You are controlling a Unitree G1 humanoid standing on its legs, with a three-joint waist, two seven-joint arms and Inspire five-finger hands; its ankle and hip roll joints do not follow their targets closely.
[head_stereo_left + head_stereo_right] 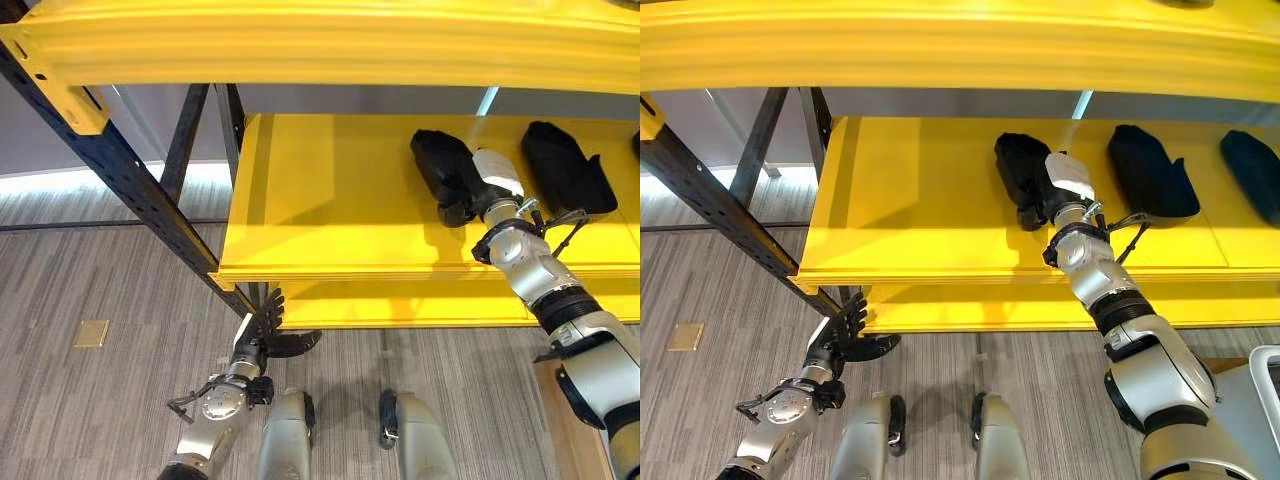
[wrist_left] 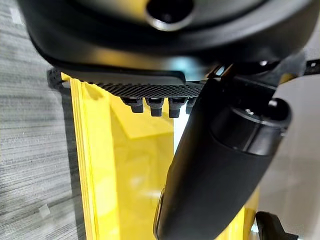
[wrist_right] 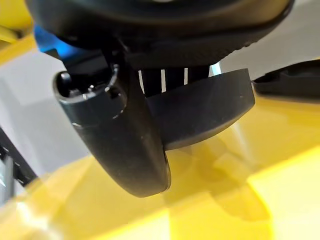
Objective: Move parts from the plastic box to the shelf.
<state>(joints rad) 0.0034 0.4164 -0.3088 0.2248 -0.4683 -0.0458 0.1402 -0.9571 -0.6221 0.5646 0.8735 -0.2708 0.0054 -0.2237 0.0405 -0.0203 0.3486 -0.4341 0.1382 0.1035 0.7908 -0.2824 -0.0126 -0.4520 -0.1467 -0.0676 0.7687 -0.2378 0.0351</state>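
On the yellow shelf [image 1: 330, 200], seen from the left eye view, the right hand [image 1: 478, 190] grips a black part [image 1: 440, 165]; a second black part [image 1: 565, 165] lies well apart, further right. Below the shelf edge, the left hand [image 1: 262, 335] hangs with fingers spread, holding nothing. From the right wrist view, the thumb [image 3: 130, 150] and fingers pinch the dark part [image 3: 205, 110] just above the shelf surface [image 3: 210, 210].
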